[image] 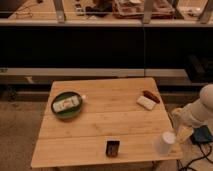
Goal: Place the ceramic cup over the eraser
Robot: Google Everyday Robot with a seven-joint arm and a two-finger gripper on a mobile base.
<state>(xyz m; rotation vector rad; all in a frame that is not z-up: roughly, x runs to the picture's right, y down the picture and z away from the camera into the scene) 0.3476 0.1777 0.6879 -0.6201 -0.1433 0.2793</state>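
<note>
The white ceramic cup [166, 142] stands upright on the wooden table [107, 120], near its front right corner. The eraser [112, 148], a small dark block with a reddish face, stands near the middle of the front edge, left of the cup and apart from it. My gripper [181, 129] hangs off the table's right edge, just right of the cup and slightly above it, on the white arm [202, 110]. It holds nothing that I can see.
A green plate [56, 112] holding a white item sits at the table's left. A flat white block [145, 102] and a reddish-brown bar [150, 96] lie at the back right. A blue object [203, 135] lies on the floor to the right. A dark counter runs behind.
</note>
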